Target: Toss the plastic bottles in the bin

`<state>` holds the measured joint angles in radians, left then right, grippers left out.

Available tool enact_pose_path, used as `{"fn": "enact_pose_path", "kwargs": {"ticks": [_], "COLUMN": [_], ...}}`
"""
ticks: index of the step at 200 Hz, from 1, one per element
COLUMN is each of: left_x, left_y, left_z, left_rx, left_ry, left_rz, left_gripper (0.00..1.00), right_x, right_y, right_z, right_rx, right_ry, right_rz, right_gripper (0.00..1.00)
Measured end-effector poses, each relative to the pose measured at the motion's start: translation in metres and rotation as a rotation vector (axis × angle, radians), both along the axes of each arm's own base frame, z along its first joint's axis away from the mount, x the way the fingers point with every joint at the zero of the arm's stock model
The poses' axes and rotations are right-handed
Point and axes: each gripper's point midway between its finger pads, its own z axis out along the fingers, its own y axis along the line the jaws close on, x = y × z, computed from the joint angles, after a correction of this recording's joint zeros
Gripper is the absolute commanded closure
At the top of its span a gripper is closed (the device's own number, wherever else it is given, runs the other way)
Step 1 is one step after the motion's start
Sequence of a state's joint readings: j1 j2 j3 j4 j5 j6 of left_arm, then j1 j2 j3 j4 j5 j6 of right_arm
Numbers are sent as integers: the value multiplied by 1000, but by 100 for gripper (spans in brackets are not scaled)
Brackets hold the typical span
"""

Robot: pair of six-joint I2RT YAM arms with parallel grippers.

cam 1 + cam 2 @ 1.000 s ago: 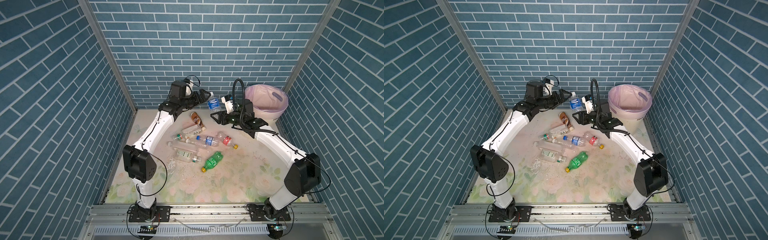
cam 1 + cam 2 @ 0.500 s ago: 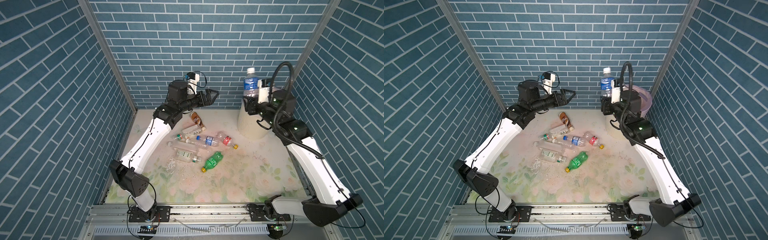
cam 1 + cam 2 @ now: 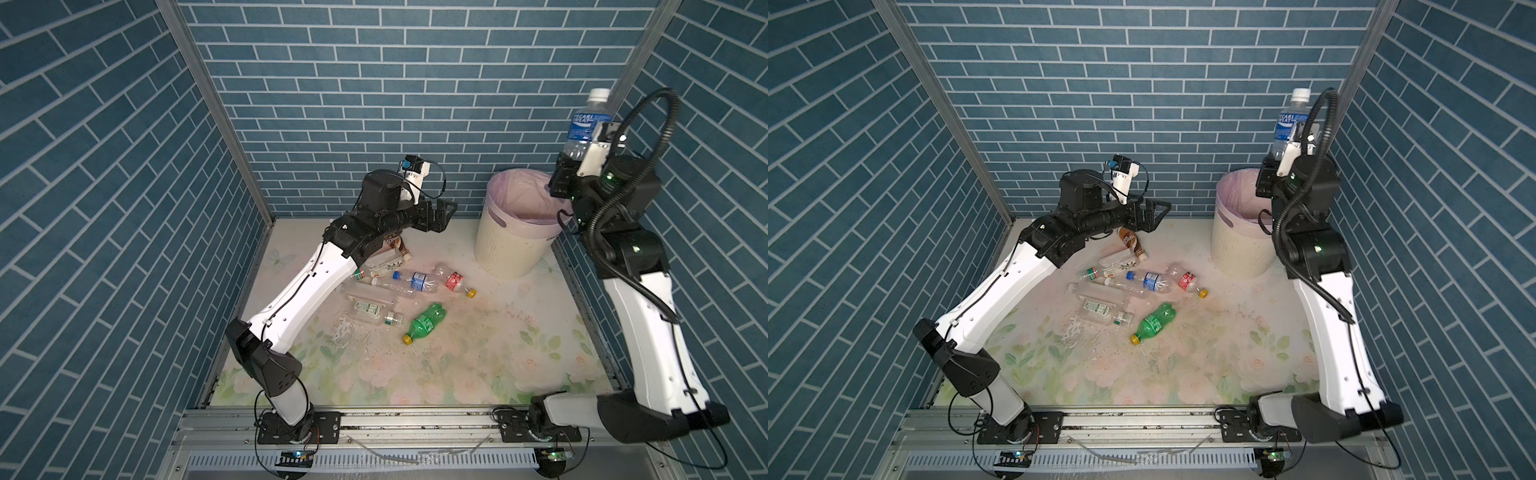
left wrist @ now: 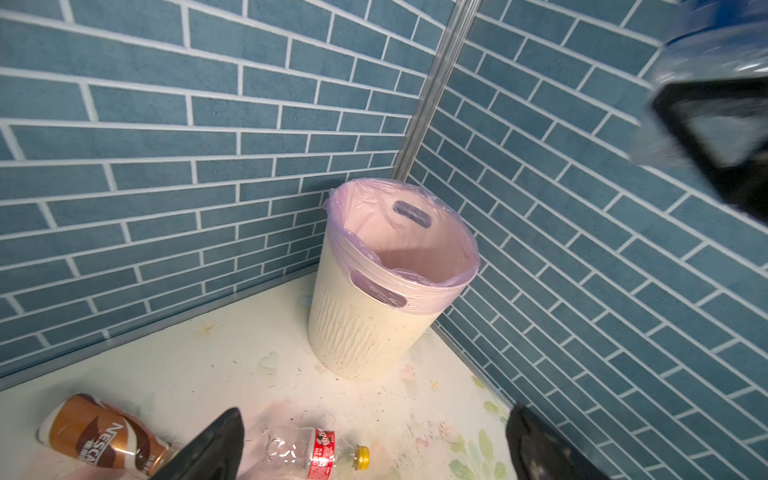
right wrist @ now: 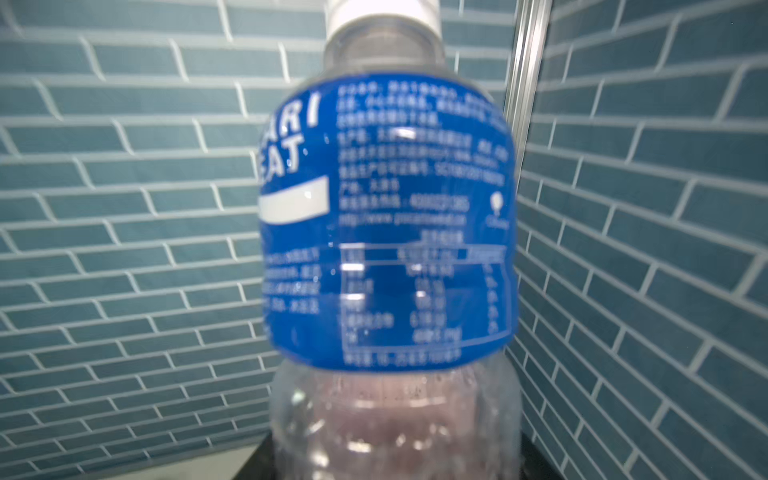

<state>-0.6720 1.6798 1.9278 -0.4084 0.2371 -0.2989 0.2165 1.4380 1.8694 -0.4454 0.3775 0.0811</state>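
Lifted since a moment ago, right hand [image 3: 570,164] clamps the upright Pocari Sweat bottle [image 3: 585,124] by its base, bin [image 3: 507,245] below it; left hand [image 3: 442,210] spread, empty.

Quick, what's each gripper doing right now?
Left gripper: open, empty.
Right gripper: shut on the blue-label bottle, held upright.

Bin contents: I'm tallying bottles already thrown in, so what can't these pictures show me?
- Bin floor: left wrist view, hidden by its own near wall.
- Bin mouth: both top views, partly covered by the right arm.
- Pocari Sweat bottle base: right wrist view, blurred and cut off by the picture edge.
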Motion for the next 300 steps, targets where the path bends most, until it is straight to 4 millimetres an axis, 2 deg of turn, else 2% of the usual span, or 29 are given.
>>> {"fn": "enact_pose_path", "kwargs": {"ticks": [6,21,29,38,53,69,92,107,127,151,195,221,239,260,300], "left_x": [1,4,6,8,13,18,32,40,47,53,68,83,96,116,160], "left_y": [1,5,6,8,12,19,40,54,71,89,134,151,153,147,127], "left_z": [-1,-3,-5,-9,-17,-27,-34,-37,-46,-66,-126,-166,-193,-223,-264], "left_rx": [9,32,42,58,77,83,59,40,33,39,100,116,124,122,58], "left_ry": [-5,-16,-19,-23,-15,18,85,122,180,264,453,561,628,693,776], "left_rz": [9,32,39,52,75,99,146,178,226,277,376,420,438,446,440], "left_gripper": [1,1,1,1,1,1,1,1,1,1,1,1,1,1,1], "right_x": [16,50,55,54,43,20,-14,-26,-26,-14,-3,1,4,6,11], "right_y": [-2,-5,-4,-2,-1,-2,-6,-5,3,31,115,161,185,206,223], "right_z": [-22,-87,-104,-113,-96,-63,-16,-2,-2,-21,-78,-114,-140,-167,-204], "right_rx": [0,-14,-13,-9,7,24,54,74,86,88,50,27,9,-6,-17], "right_ry": [59,236,286,315,279,203,84,44,44,94,233,308,360,407,458], "right_rz": [-10,-28,-25,-15,-2,12,29,46,84,159,358,453,496,534,566], "right_gripper": [1,1,1,1,1,1,1,1,1,1,1,1,1,1,1]}}
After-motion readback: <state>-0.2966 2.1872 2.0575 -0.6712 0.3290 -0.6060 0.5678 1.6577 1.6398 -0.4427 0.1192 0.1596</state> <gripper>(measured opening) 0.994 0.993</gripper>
